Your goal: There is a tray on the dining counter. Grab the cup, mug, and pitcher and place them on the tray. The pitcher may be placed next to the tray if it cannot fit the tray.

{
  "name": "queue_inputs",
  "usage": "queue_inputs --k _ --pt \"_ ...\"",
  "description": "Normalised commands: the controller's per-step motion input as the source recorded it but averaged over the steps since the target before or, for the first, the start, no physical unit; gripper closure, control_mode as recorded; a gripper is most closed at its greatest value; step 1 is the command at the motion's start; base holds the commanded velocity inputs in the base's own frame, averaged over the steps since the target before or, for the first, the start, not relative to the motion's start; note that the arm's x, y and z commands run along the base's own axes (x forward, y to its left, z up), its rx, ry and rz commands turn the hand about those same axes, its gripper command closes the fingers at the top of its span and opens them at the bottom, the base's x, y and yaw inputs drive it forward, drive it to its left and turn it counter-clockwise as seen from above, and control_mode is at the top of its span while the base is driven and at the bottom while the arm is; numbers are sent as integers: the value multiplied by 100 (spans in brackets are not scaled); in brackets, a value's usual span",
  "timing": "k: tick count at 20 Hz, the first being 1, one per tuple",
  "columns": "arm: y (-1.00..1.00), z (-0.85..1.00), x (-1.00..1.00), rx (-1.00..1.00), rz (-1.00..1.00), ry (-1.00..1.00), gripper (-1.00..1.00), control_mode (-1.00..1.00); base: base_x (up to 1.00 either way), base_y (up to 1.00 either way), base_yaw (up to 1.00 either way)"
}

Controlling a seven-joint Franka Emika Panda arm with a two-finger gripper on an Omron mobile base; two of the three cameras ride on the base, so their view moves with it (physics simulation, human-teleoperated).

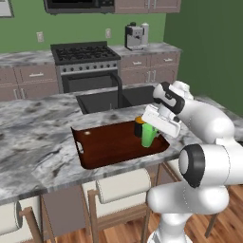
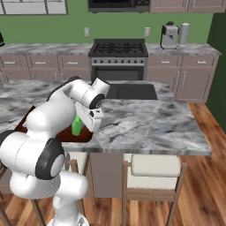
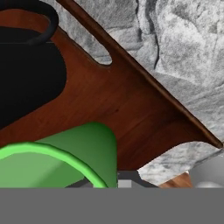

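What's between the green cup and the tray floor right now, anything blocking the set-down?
Nothing visible. The cup, in the shut gripper, is already over the tray at its right end. The mug sits beside it on the tray, not under it.

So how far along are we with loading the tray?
Done: the mug sits on the tray. In hand: the gripper is shut on the cup, held over the tray's right end. Left: release the cup, then fetch the pitcher from the back counter.
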Motion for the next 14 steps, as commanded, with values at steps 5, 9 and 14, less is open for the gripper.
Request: queue_inputs --k 5,9,14 --pt "-2 0 0 0 0 0 -100 -100 0 0 0" --pt "0 0 0 0 0 0 -100 -100 0 0 0" --pt "0 0 0 0 0 0 -100 -100 0 0 0"
